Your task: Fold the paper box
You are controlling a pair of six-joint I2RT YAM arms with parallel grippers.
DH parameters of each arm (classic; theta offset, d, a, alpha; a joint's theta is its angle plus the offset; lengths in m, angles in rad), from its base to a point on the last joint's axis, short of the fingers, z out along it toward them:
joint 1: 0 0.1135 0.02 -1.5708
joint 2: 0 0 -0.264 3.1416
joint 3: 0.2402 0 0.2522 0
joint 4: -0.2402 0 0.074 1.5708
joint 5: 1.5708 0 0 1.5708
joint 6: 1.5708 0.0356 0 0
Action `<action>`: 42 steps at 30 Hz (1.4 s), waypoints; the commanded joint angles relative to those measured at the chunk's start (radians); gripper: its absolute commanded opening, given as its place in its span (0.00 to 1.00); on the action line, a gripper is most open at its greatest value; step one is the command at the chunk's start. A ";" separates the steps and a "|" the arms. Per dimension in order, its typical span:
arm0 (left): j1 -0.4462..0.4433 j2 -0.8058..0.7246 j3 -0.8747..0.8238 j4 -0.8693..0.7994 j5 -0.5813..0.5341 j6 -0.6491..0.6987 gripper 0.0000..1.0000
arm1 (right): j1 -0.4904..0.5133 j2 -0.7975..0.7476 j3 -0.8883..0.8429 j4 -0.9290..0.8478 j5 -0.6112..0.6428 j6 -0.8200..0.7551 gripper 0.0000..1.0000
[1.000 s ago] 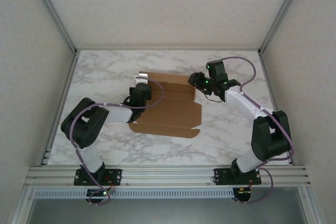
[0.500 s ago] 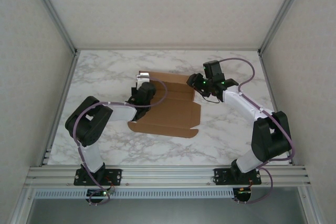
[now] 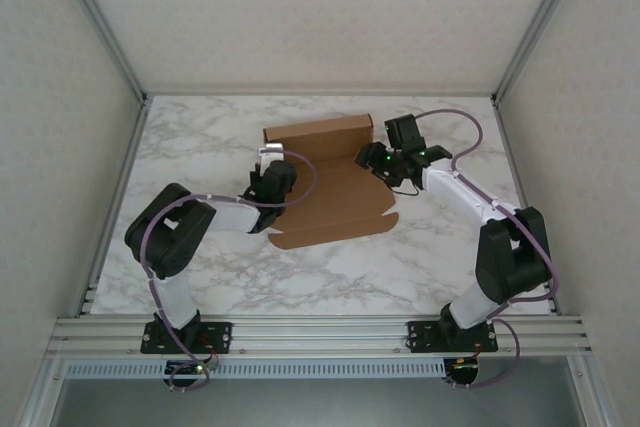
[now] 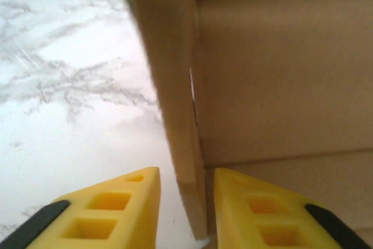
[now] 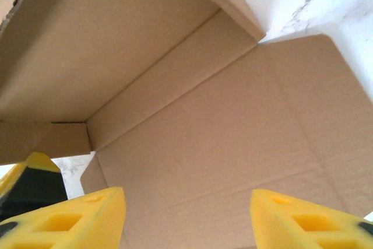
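Observation:
The paper box (image 3: 335,209) is a brown cardboard sheet lying on the marble table, with its long back panel (image 3: 318,132) standing upright. My left gripper (image 3: 266,169) is at the sheet's left edge. In the left wrist view a raised side flap (image 4: 178,103) stands between the fingers of that gripper (image 4: 186,173); it lies against the right finger, with a slit of table showing beside the left one. My right gripper (image 3: 368,155) is at the back panel's right end. In the right wrist view it (image 5: 187,193) is partly open over the cardboard's inner face (image 5: 221,126).
The marble table (image 3: 200,137) lies inside white walls with aluminium frame posts (image 3: 100,22). Bare marble lies in front of the box and to either side. Purple cables loop over both arms.
The box's back panel is still upright, and the sheet has turned a little on the table. The right gripper has barely moved; the left stays at the left edge.

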 commanded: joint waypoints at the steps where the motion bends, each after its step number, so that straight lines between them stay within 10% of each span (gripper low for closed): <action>1: 0.016 -0.048 -0.024 0.034 0.059 0.012 0.40 | -0.010 -0.023 0.045 -0.016 -0.010 -0.085 0.63; 15: 0.055 -0.160 -0.138 0.147 0.158 0.013 0.54 | -0.063 -0.093 0.037 0.055 0.072 -0.210 0.91; 42: 0.049 0.104 0.151 -0.026 -0.007 -0.057 0.34 | -0.112 0.363 0.473 -0.095 -0.015 -0.189 0.82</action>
